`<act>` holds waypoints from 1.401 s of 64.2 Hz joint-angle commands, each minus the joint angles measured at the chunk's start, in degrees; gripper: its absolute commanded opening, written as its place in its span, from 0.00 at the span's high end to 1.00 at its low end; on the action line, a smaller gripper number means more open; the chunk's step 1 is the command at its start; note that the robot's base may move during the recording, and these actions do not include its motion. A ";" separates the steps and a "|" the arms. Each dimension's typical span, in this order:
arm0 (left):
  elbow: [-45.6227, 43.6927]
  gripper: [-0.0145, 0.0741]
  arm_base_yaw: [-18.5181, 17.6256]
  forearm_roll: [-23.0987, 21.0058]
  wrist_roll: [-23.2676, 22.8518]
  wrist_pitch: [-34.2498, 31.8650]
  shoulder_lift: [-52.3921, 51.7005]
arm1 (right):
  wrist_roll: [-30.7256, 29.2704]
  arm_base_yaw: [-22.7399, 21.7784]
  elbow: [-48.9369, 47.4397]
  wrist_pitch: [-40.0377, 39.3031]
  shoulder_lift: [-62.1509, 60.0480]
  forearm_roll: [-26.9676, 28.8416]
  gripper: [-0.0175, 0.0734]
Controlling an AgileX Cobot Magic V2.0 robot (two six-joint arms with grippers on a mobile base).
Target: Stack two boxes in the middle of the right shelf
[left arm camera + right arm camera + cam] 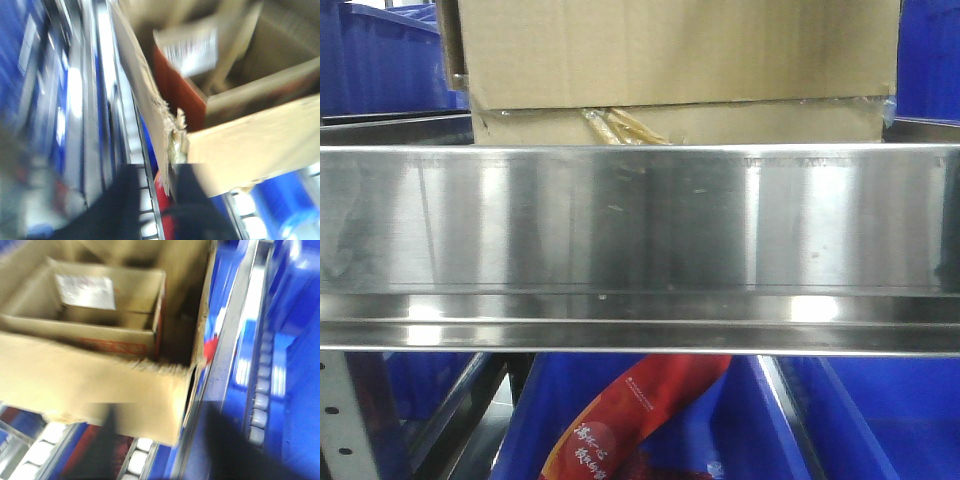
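A brown cardboard box stands behind the steel shelf lip (640,220). Its front flap hangs down over its front wall, and the flap's lower edge shows peeling yellowish tape (620,127). Both wrist views are motion-blurred. My left gripper (160,200) straddles a torn corner wall of the open-topped box (250,145); the blur hides how tight its grip is. My right gripper (175,445) is open, with its dark fingers wide apart on either side of the box's (75,375) right corner. A smaller labelled carton (110,305) lies inside.
Blue plastic bins stand left (380,60) and right (930,60) of the box, and another sits below the shelf (880,420). A red printed bag (630,420) lies underneath. There is a perforated upright (340,420) at lower left. White rollers (260,400) run beside the box.
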 commanded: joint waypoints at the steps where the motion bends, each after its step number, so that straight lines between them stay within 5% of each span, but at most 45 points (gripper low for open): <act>1: 2.93 0.96 0.31 -0.09 -0.02 -0.13 -4.91 | 0.00 -0.09 3.49 -3.08 -4.66 -0.12 0.92; 3: 4.79 0.96 0.31 -0.09 -0.02 -0.13 -6.43 | 0.00 -0.09 5.54 -4.09 -6.12 -0.12 0.99; 15: 17.49 0.96 0.31 -0.09 -0.02 -8.90 -17.12 | -0.15 -0.09 20.16 -12.56 -17.25 -0.12 0.99; 53: 70.68 0.96 0.31 0.34 -0.02 -57.98 -46.77 | -3.75 -0.09 72.03 -48.35 -50.60 -0.12 0.99; 90: 73.54 0.96 0.31 0.34 -0.02 -59.10 -47.22 | -3.75 -0.09 75.24 -50.94 -51.55 -0.12 0.99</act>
